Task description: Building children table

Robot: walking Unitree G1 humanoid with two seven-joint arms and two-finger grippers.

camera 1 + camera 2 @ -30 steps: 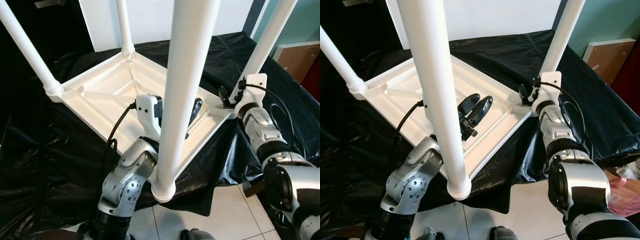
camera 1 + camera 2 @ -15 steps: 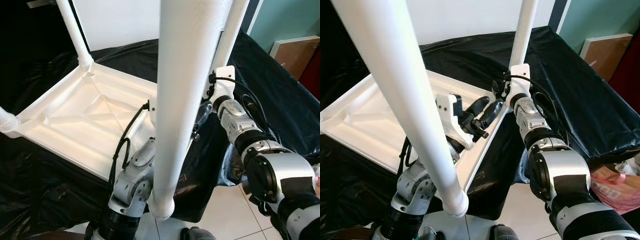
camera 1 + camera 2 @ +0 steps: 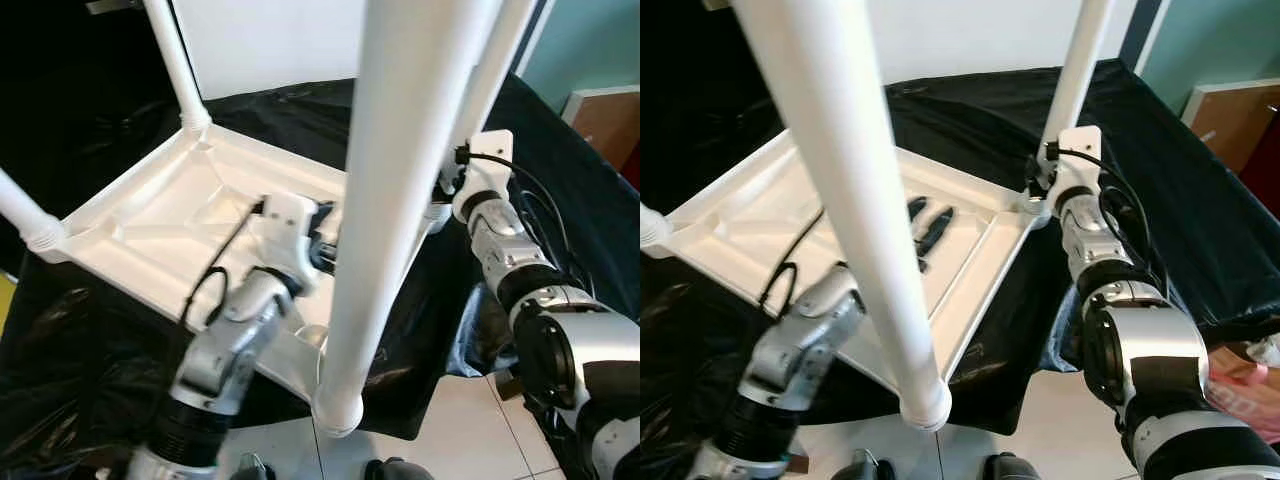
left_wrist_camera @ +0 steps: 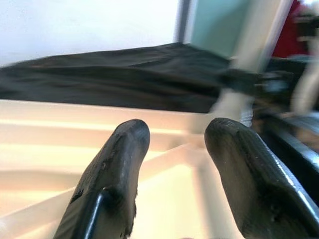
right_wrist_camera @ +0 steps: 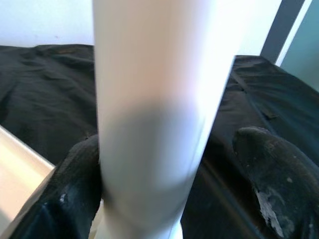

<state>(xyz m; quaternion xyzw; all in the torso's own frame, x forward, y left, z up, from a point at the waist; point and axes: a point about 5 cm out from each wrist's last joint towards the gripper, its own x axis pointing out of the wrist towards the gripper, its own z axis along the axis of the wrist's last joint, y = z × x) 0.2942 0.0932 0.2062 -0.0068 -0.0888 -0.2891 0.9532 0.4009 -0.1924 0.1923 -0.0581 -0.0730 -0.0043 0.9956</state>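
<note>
The upturned white table (image 3: 760, 215) lies on the black-draped worktop (image 3: 970, 120), its four legs standing up as posts. The nearest leg (image 3: 855, 230) rises across the front, barring the left gripper (image 3: 925, 228) over the ribbed underside. The right gripper (image 5: 164, 164) straddles the far-right leg (image 3: 1080, 60), one finger (image 5: 75, 189) touching it. Between legs the underside lies open.

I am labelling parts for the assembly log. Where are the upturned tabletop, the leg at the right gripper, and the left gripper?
upturned tabletop (image 3: 150, 225): left eye view, ribbed underside.
leg (image 5: 154, 99): right wrist view, mid shaft between the fingers.
left gripper (image 4: 174, 144): left wrist view, gap between fingertips.
</note>
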